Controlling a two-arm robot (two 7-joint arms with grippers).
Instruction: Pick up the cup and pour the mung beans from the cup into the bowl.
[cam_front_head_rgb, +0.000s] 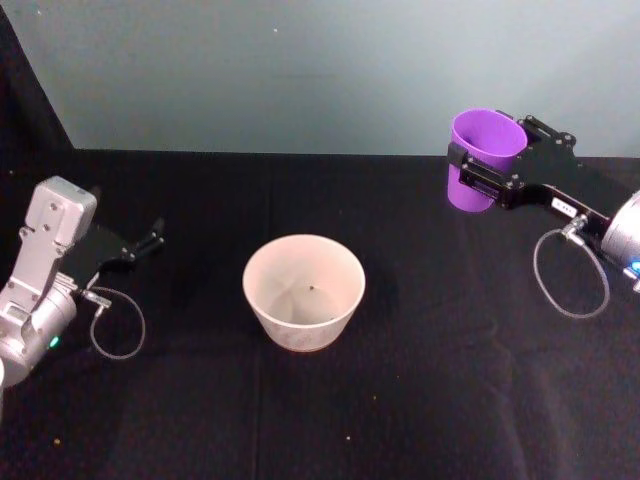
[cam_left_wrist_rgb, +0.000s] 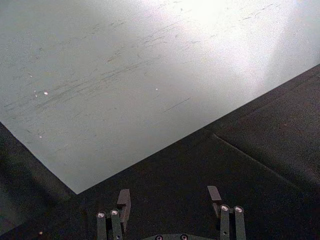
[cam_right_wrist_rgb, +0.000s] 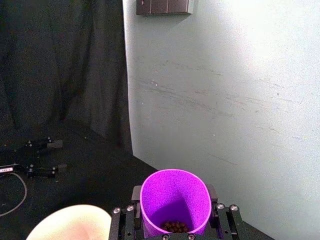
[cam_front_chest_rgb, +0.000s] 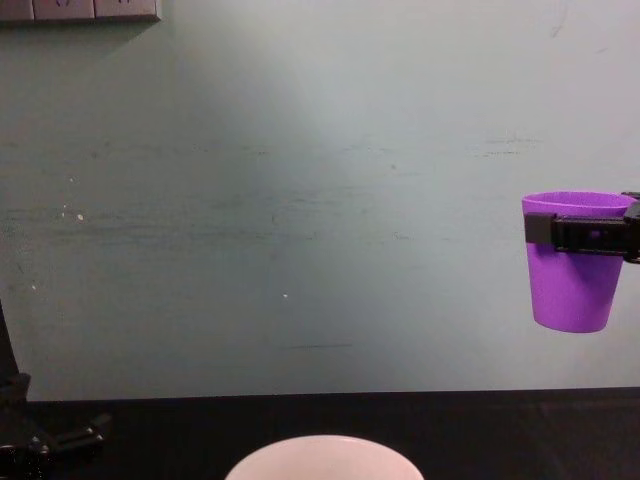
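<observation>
Head view: right gripper is clamped around the purple cup, up in the air well right of the bowl; left gripper sits low at far left. Left wrist: its fingers are spread, nothing between them. Right wrist: mung beans in the cup's bottom. Chest: cup's upright.

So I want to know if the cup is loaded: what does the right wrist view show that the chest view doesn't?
Right wrist view: looking into the cup, dark beans lie at its bottom. Chest view: the cup from the side, upright, held well above the table. Both: the right gripper shut around the cup, the bowl's pale rim, the left gripper idle at the table's left.
</observation>
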